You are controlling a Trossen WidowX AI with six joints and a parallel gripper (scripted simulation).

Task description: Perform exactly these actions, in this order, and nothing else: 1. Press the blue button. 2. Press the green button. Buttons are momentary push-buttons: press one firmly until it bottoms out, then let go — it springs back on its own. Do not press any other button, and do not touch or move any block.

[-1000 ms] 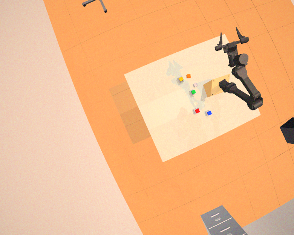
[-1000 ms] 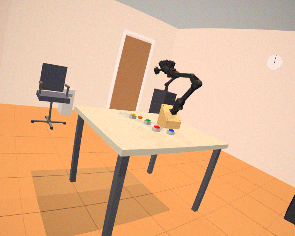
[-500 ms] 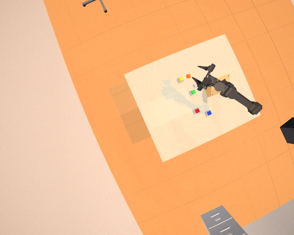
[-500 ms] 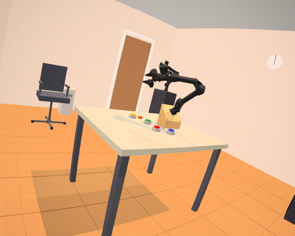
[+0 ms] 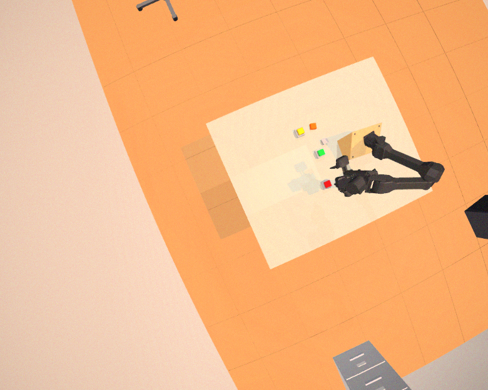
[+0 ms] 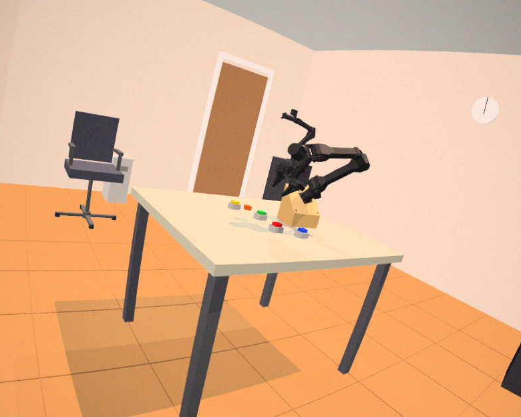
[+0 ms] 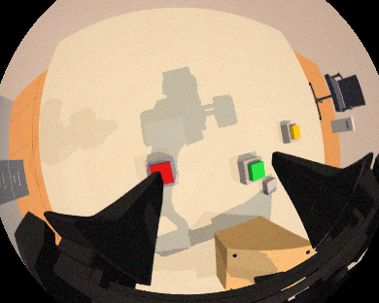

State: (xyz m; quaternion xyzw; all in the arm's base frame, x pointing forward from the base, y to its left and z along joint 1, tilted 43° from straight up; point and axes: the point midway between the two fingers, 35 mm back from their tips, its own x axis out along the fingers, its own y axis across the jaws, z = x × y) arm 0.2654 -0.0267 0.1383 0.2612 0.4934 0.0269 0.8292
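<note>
The blue button (image 6: 302, 230) sits on the table (image 5: 273, 235) (image 6: 252, 251) (image 7: 99, 63), in front of the wooden base. The arm hides it in the top view, and it does not show in the wrist view. The green button (image 5: 320, 152) (image 6: 261, 212) (image 7: 257, 171) stands up unpressed, left of the right finger in the wrist view. My gripper (image 5: 333, 175) (image 6: 278, 190) (image 7: 220, 168) is open and empty, tilted down, well above the table. In the wrist view its left fingertip overlaps the red button, and its right fingertip is just right of the green button.
The red button (image 5: 327, 184) (image 6: 276, 224) (image 7: 161, 172) is near the blue one. The yellow button (image 5: 300, 131) (image 6: 235, 202) (image 7: 295, 131) and orange block (image 5: 313, 126) (image 6: 247, 207) are farther away. A pale block (image 5: 325, 141) (image 7: 269, 185) is beside green. The wooden base (image 5: 344, 147) (image 6: 292, 213) (image 7: 259, 233) bears my arm.
</note>
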